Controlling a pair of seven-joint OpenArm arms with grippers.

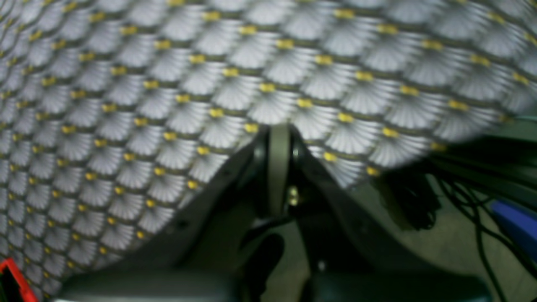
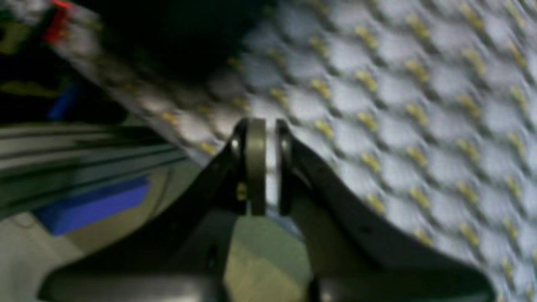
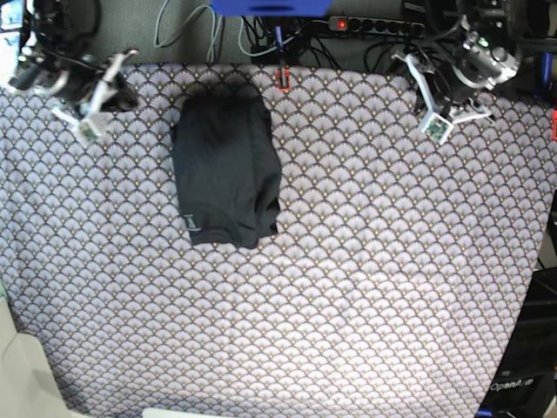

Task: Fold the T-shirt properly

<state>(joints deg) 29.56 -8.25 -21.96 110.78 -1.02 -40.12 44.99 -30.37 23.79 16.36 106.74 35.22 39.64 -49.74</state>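
Observation:
The black T-shirt [image 3: 226,170] lies folded into a compact upright rectangle on the grey fan-patterned tablecloth [image 3: 348,279], left of centre toward the back. My right gripper [image 3: 90,131] hovers at the back left corner, a short way left of the shirt. In the right wrist view, my right gripper [image 2: 266,122] is shut down to a sliver with nothing between its pads. My left gripper [image 3: 435,126] sits at the back right, far from the shirt. The left wrist view shows my left gripper [image 1: 279,129] shut and empty over bare cloth.
A red clip [image 3: 283,81] pins the cloth at the back edge just right of the shirt. Behind the table are a blue box [image 3: 270,7], a power strip [image 3: 374,24] and loose cables. The table edge runs down the right side [image 3: 535,261].

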